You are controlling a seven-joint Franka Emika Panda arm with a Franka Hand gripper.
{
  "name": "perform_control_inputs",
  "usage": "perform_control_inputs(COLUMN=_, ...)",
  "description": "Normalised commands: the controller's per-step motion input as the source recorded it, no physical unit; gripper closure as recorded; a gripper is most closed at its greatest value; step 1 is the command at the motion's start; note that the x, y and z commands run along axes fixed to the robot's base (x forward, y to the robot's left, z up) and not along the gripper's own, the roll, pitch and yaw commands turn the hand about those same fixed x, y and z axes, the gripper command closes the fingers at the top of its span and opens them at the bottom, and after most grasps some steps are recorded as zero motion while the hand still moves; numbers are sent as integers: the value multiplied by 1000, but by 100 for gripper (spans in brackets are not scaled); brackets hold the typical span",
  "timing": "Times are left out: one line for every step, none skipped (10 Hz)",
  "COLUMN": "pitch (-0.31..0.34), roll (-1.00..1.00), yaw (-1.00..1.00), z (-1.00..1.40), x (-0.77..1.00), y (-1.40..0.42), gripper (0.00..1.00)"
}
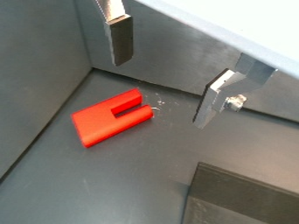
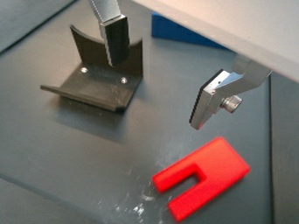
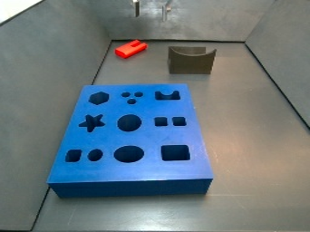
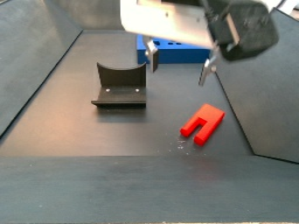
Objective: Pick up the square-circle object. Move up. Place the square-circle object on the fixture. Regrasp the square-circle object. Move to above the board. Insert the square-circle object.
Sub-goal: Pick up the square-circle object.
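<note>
The red piece (image 4: 204, 123) lies flat on the floor, untouched, beside the fixture (image 4: 119, 86). The pincer (image 4: 177, 63) is held above with jaws spread and empty; the piece sits below it, offset, its long axis running diagonally.

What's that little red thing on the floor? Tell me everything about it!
The square-circle object is a small bright red block, plastic by its look, smooth and flat. One end splits into two parallel prongs with a slot between them. It lies flat on the dark grey floor, apart from the fixture and the board. Nothing touches it: the gripper hangs above it, jaws open and empty.
</note>
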Motion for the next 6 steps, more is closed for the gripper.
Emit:
perform_control_inputs(pitch=-110, roll=-77, yaw=-531, z=-409, x=-17, y=323, gripper=0)
perform_control_inputs(pitch=-124, roll=-77, yaw=-543, z=-357, x=-103, y=283, gripper=0)
perform_control_inputs(pitch=-137, roll=-71, yaw=-480, z=-357, x=-189, y=243, gripper=0)
perform_control_inputs(pitch=-110, roll=-51, yaw=-369, z=-331, x=-226, y=231, gripper=0)
perform_control_inputs(pitch=-141, roll=-54, yaw=-400, z=-309, x=-323, y=171, gripper=0)
perform_control_inputs(pitch=-196, roll=-60, yaw=-406, z=-334, x=-406, y=151, gripper=0)
